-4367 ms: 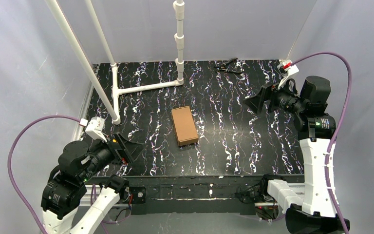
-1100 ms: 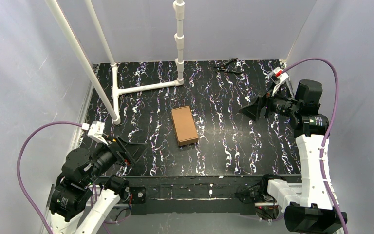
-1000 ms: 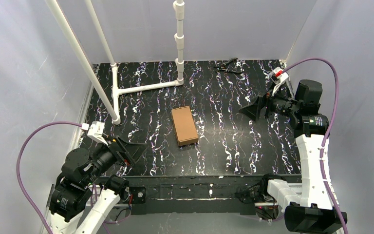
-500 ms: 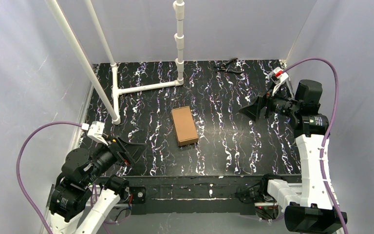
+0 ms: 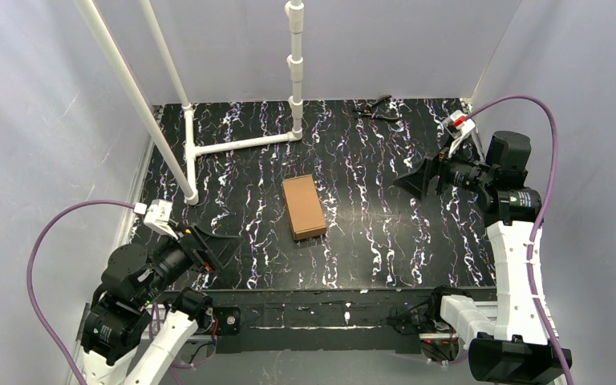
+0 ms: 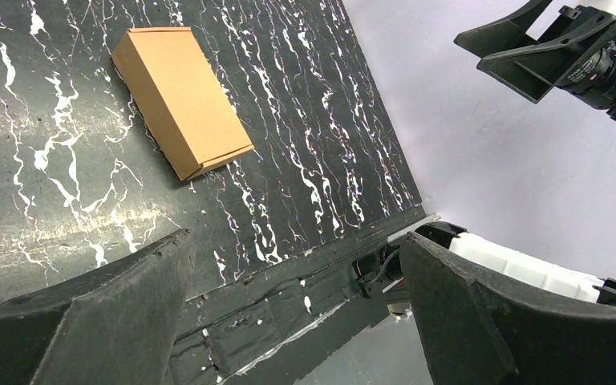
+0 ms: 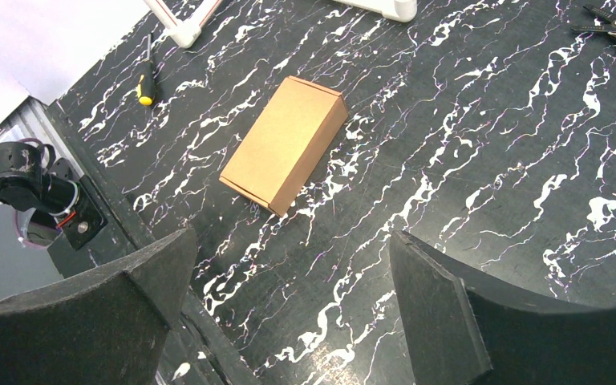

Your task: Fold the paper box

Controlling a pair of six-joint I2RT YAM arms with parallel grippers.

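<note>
The plain brown cardboard paper box, a smooth closed rectangular block, lies mid-table on the black, white-veined marbled tabletop (well apart from both arms). The left gripper and right gripper are spread wide, holding nothing.

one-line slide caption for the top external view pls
Closed paper box lies on the table, with the left gripper and right gripper both open and clear of it.

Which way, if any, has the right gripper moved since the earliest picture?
Yes. The right gripper has come slightly nearer and leftward, away from the pliers at the far edge; in the last second it held still.
</note>
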